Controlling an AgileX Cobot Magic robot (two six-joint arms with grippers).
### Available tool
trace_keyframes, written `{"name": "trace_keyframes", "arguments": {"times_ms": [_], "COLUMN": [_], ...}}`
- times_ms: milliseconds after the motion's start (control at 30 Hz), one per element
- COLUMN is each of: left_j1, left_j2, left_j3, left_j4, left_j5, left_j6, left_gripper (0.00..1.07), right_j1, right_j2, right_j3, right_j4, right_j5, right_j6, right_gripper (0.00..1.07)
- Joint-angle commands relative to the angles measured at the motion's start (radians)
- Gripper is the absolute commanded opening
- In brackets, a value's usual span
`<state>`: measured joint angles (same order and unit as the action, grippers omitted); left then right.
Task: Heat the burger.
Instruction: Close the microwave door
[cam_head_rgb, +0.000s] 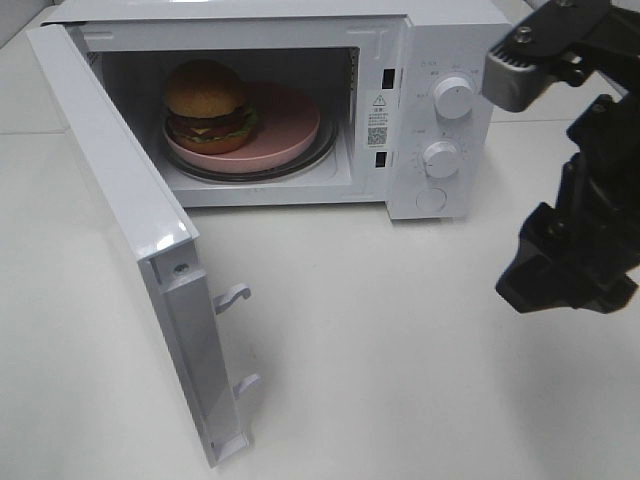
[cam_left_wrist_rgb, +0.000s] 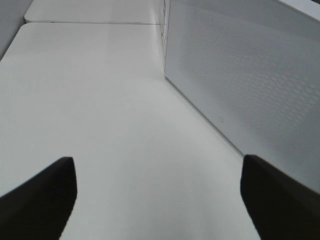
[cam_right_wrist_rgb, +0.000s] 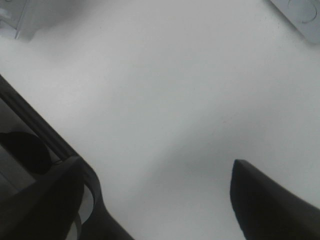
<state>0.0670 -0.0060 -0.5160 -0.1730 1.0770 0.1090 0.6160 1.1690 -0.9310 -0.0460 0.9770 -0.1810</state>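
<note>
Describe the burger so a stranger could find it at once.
Look for the white microwave with its door swung open. Inside sits a round pink plate, and the burger stands on its left part. It is the only food there: a golden-brown bun over lettuce, cheese and a dark patty.

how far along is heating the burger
Done: the burger sits on the plate inside the microwave. In hand: nothing, left end effector and right end effector are both open. Left: shut the open door, then set the knobs.
</note>
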Motion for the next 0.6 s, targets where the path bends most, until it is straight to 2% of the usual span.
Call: {"name": "trace_keyframes", "arguments": {"times_ms": [33, 200, 433, 567, 600], "left_j1": [-0.001, -0.001, -0.001, -0.001, -0.001], "left_j2": [-0.016, -0.016, -0.016, -0.016, -0.016], "left_j3": [0.000, 0.000, 0.000, 0.000, 0.000], "left_j4": [0.000, 0.000, 0.000, 0.000, 0.000], "left_j5": [-0.005, -0.005, -0.005, -0.005, -0.005], "left_j6": [-0.001, -0.001, -0.001, -0.001, -0.001], "left_gripper": [0.82, 0.82, 0.82, 0.82, 0.82], "right_j1": [-0.001, -0.001, -0.002, -0.047, -0.101], "right_j2": [-0.070, -0.152, -0.352, -0.414, -0.454], "right_j3": [0.001, 0.042, 0.195, 0.230, 0.246], "right_j4": [-0.001, -0.001, -0.056, -0.073, -0.074], "right_j5": [0.085, 0.109, 0.085, 0.085, 0.084], "right_j6": [0.019, 0.025, 0.091, 0.134, 0.141], "right_gripper": [0.76, 0.76, 0.76, 0.76, 0.76]}}
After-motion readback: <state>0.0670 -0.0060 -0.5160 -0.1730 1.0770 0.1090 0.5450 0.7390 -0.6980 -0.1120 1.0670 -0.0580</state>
